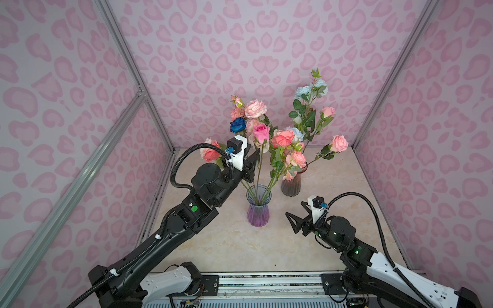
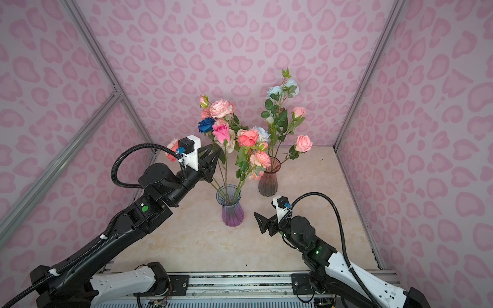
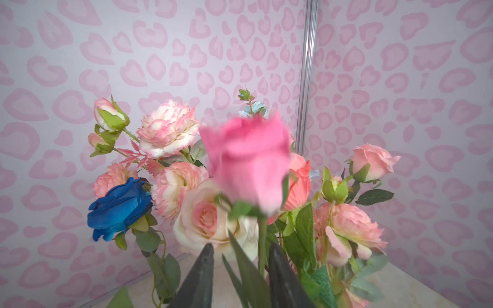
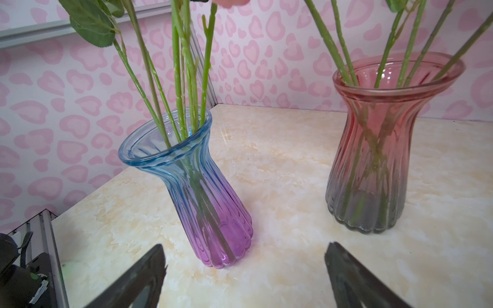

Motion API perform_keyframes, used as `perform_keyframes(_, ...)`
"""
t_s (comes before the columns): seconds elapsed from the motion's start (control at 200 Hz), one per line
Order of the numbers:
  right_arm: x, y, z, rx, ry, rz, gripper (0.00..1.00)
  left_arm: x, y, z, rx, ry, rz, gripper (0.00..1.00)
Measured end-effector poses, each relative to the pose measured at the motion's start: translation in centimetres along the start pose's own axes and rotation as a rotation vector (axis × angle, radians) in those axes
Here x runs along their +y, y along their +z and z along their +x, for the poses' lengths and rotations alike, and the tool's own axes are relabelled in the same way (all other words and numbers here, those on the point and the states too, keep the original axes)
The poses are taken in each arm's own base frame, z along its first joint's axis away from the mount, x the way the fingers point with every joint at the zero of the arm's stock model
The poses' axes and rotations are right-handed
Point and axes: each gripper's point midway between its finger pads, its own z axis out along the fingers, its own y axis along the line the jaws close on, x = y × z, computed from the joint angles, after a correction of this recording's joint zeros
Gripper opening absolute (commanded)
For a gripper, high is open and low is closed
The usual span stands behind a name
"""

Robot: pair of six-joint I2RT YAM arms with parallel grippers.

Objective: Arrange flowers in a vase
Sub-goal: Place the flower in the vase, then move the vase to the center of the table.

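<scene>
Pink heart-print walls (image 1: 213, 40), marbled bench (image 1: 240, 248). No flowers (image 1: 255, 108) lie loose: several stems stand in the blue-purple vase (image 1: 258, 210), the rest in the pink-grey vase (image 1: 291, 184) behind it. The pink rose (image 1: 261, 132) stands in the front vase, its stem between the parted jaws of my left tool (image 3: 241, 248), unpinched. The right tool (image 1: 294, 208) gapes empty beside that vase. I judge this stem placed; whether the rear bunch must move, I cannot tell.
</scene>
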Motion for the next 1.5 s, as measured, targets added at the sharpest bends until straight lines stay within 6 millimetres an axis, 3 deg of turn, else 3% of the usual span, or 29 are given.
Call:
perform_keyframes(0.175,0.0,0.2,0.4,0.015,0.003,-0.003,0.94,0.0,-0.8,-1.3,-0.027,-0.007,0.004,0.53)
perform_keyframes(0.325,0.2,0.5,0.5,0.019,0.016,-0.010,0.94,-0.1,-2.5,-4.5,-0.091,-0.034,0.031,0.63)
perform_keyframes(0.495,0.3,1.7,2.3,0.079,0.012,-0.014,0.94,0.1,-5.2,-8.9,-0.173,-0.082,0.061,0.63)
perform_keyframes(0.615,0.6,2.8,4.0,0.132,0.018,-0.029,0.93,0.8,-7.9,-10.5,-0.212,-0.119,0.058,0.60)
perform_keyframes(0.71,0.7,3.6,5.1,0.162,0.038,-0.031,0.90,2.3,-10.3,-9.1,-0.207,-0.151,0.000,0.55)
perform_keyframes(0.915,0.3,4.4,6.6,0.189,0.096,-0.012,0.80,5.1,-15.6,-4.0,-0.146,-0.234,-0.116,0.52)
perform_keyframes(1.065,-0.6,4.8,7.5,0.197,0.192,0.041,0.56,8.1,-19.7,-2.6,-0.178,-0.307,-0.245,0.52)
perform_keyframes(1.135,-1.0,5.3,8.3,0.210,0.258,0.077,0.42,9.0,-19.9,-0.6,-0.135,-0.323,-0.310,0.52)
perform_keyframes(1.335,-0.9,7.1,12.7,0.326,0.414,0.148,0.42,9.9,-17.5,6.4,0.062,-0.333,-0.449,0.53)
perform_keyframes(1.5,0.1,8.1,14.8,0.369,0.488,0.157,0.44,10.4,-17.4,7.4,0.082,-0.333,-0.501,0.53)
